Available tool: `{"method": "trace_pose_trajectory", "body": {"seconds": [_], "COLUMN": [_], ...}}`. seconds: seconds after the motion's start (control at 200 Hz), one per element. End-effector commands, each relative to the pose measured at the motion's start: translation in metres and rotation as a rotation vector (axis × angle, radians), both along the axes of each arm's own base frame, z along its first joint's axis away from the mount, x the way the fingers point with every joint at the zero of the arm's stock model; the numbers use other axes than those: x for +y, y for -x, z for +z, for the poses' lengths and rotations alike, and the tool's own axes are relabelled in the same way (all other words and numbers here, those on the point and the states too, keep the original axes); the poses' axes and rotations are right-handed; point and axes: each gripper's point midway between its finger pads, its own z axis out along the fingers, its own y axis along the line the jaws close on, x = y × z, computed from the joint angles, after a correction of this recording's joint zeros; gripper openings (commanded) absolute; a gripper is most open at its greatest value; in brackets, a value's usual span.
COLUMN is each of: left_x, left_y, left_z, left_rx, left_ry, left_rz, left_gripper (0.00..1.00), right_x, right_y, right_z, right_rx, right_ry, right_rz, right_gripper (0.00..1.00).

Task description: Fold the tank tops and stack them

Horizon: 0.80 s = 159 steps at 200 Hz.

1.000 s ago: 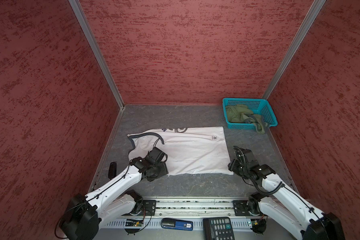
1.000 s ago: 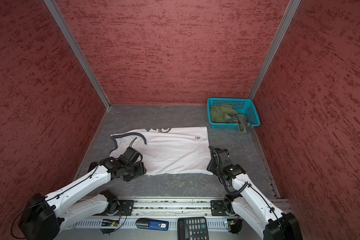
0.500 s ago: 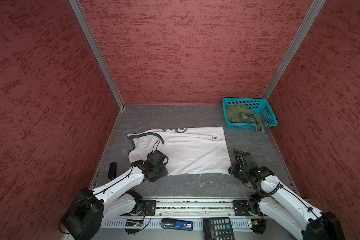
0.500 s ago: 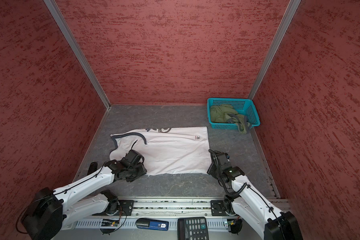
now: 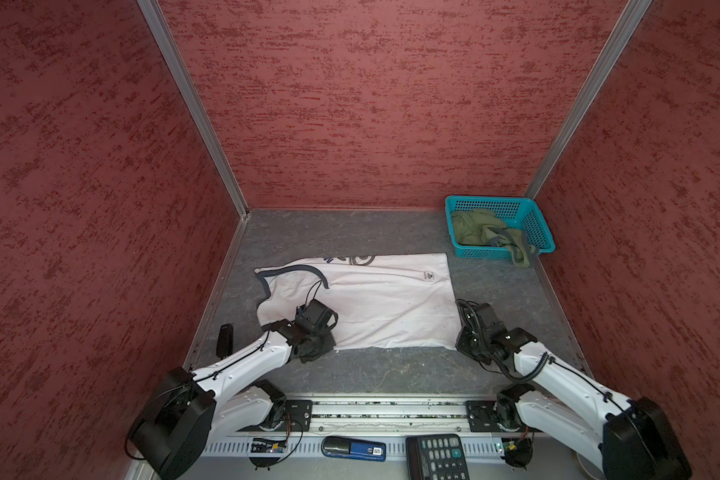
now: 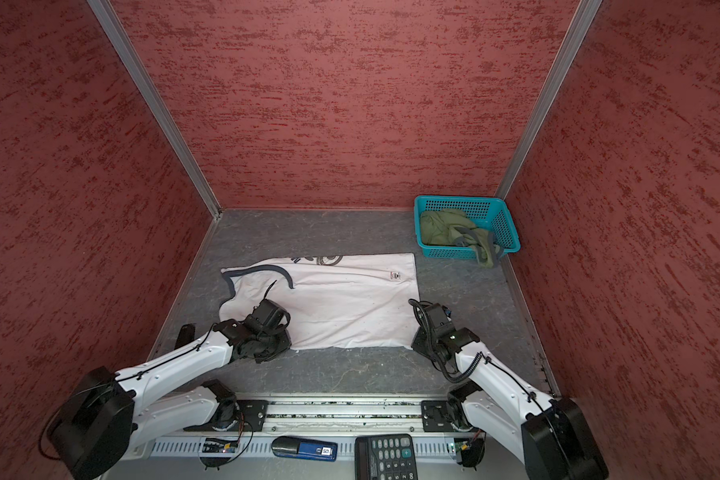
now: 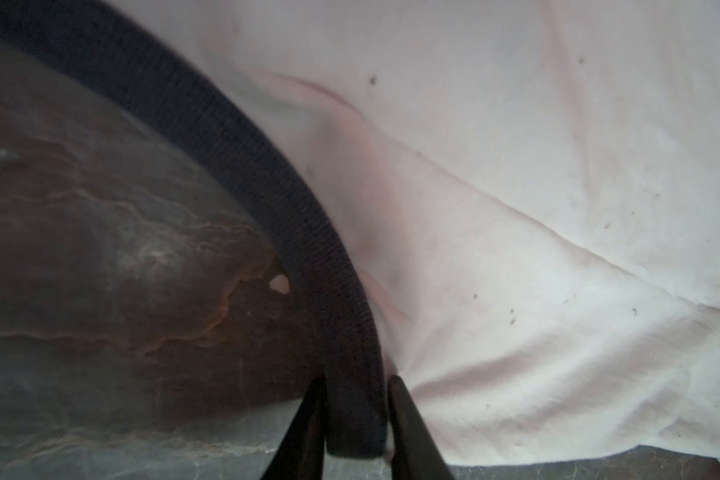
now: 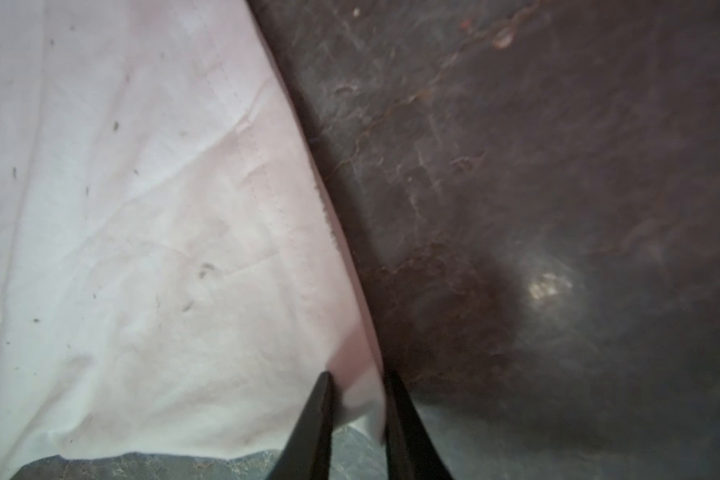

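Both jaws have narrowed onto cloth since a second ago. The white tank top (image 5: 375, 299) lies flat ahead of them. The olive tank top (image 5: 474, 226) sits in the basket (image 5: 538, 226), well beyond the right jaws. The left gripper (image 7: 356, 382) pinches the navy trim (image 7: 267, 174) and the right gripper (image 8: 358, 374) the hem corner (image 8: 362, 401), paired holds probably meant for an even fold.

One white top (image 5: 391, 303), one olive top (image 5: 470, 226), one basket (image 5: 535, 224), one calculator (image 5: 435, 457).
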Motion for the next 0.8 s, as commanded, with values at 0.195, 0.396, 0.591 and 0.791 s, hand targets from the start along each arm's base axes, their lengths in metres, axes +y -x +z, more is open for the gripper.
{"method": "trace_pose_trajectory", "body": {"seconds": [0.195, 0.396, 0.591, 0.791], "left_x": [-0.003, 0.001, 0.0, 0.001], "left_y": [-0.03, -0.064, -0.111, -0.15], "left_z": [0.043, 0.06, 0.063, 0.052], "left_rx": [-0.111, -0.14, -0.118, -0.089], "left_ry": [0.008, 0.034, 0.027, 0.031], "left_rz": [0.014, 0.055, 0.066, 0.09], "left_gripper": [0.18, 0.17, 0.18, 0.18], "right_x": [-0.007, -0.003, 0.002, 0.001], "right_y": [-0.038, -0.083, -0.137, -0.178], "right_z": [0.058, 0.088, 0.097, 0.09], "right_rx": [-0.167, -0.272, -0.329, -0.335], "right_ry": [0.094, 0.161, 0.197, 0.201], "right_rz": [0.008, 0.024, 0.039, 0.042], "right_gripper": [0.1, 0.1, 0.11, 0.13]}}
